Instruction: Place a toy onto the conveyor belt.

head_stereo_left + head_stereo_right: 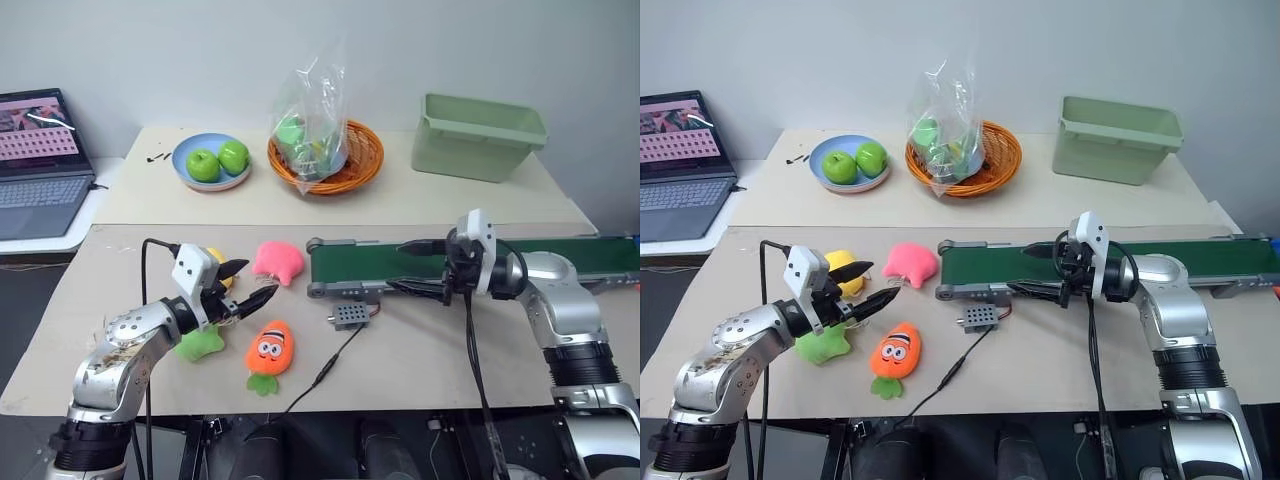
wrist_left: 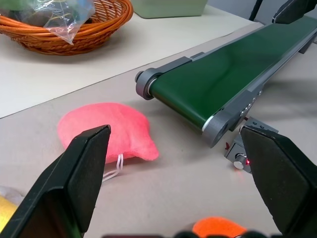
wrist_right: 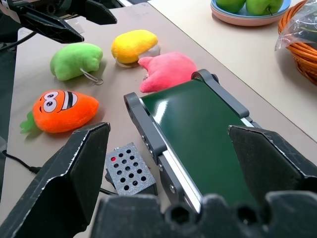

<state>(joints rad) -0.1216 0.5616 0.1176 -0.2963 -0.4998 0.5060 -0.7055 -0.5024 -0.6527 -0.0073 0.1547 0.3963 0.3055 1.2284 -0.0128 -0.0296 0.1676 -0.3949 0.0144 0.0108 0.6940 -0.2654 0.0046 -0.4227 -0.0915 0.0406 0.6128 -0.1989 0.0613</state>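
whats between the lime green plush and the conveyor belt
The pink plush lies between the lime-green toy and the conveyor belt, right by the belt's end roller, with the yellow plush beside it. The right wrist view shows this best.
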